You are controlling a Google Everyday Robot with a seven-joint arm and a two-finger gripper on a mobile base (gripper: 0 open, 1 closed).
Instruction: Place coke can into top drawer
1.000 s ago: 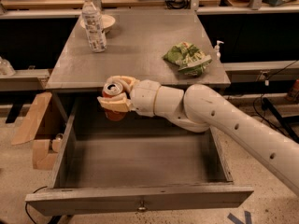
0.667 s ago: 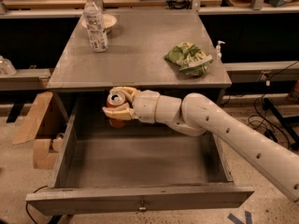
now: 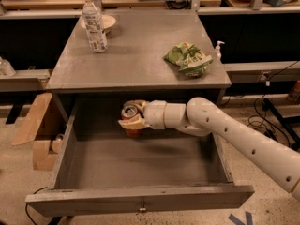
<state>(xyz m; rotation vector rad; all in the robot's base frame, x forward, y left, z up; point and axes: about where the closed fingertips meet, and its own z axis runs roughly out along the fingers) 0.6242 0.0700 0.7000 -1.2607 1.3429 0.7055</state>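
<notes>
The top drawer (image 3: 140,201) is pulled fully open below the grey table; its front panel with a small knob faces me and its floor is bare. My gripper (image 3: 131,116) reaches in from the right on a white arm and is shut on the coke can (image 3: 130,112). The can is red with a silver top, held upright over the back part of the drawer, just under the table's front edge. Its lower part is partly hidden by a finger.
On the grey table (image 3: 136,74) stand a clear water bottle (image 3: 94,24) at the back left, a plate (image 3: 106,20) behind it, and a green chip bag (image 3: 189,59) at the right. A cardboard box (image 3: 37,135) sits left of the drawer. Cables lie on the floor at right.
My gripper has carried the coke can lower and a little to the right, from level with the table's front edge down into the open drawer's back area.
</notes>
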